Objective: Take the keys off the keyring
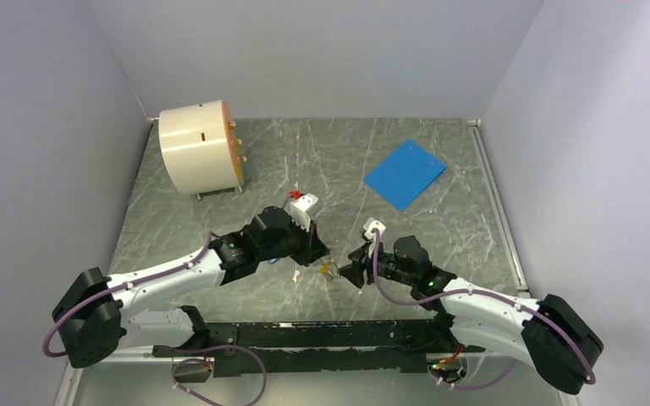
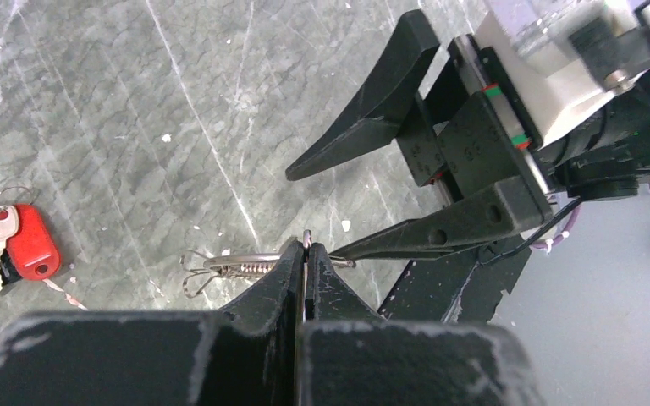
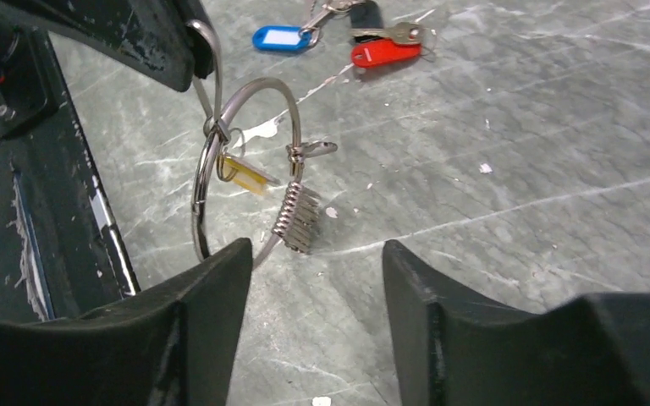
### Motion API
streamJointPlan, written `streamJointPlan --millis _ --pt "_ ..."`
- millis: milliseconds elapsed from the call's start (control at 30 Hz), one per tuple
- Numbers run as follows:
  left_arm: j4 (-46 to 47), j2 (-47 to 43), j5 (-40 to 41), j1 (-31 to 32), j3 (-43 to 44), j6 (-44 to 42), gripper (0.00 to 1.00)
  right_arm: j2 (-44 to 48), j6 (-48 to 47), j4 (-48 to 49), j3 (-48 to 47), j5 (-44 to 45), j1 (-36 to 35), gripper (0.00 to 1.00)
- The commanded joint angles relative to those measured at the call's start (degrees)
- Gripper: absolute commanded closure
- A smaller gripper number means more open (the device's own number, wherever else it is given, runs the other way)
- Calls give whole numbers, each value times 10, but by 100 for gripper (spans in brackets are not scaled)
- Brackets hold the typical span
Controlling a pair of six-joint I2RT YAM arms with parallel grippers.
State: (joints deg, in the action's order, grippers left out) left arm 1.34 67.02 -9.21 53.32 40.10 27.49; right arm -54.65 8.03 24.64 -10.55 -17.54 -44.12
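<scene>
Now the right tool [image 3: 315, 254] is wide open and holds nothing. Just past its tips stands the keyring [image 3: 196, 199], up on its edge, closer to one finger than the other. A little yellow key [image 3: 245, 173] hangs on it, its long side pointing across the gap. The left tool [image 2: 305, 251] is pinched shut on the upper part of the keyring. So the right tool is the nearer one to the yellow key. Farther off, a red key [image 3: 385, 53] lies on the surface [image 3: 516, 169].
</scene>
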Motion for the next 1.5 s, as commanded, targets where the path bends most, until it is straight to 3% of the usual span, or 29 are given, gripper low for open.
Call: streamJointPlan --millis 0,400,500,767,967,1200,1467 --pt "39 -22 -32 -6 -3 5 97 -20 -24 88 -19 -61 1 36" --pt "80 -34 -49 -20 -33 50 97 -92 -31 198 -25 -78 1 36" --pt "109 -35 -71 -36 -55 71 98 -104 -35 209 -29 -76 1 45" --pt "181 -27 -137 -85 -91 110 97 -136 -45 204 -48 -105 4 79" --pt "202 -12 -170 -115 -105 127 98 -133 -66 166 -63 -70 8 100" --pt "203 19 -209 -137 -101 127 97 -128 -127 76 -116 -34 9 100" --pt "100 4 -184 -145 -78 83 97 -135 -182 -34 -172 -8 10 100"
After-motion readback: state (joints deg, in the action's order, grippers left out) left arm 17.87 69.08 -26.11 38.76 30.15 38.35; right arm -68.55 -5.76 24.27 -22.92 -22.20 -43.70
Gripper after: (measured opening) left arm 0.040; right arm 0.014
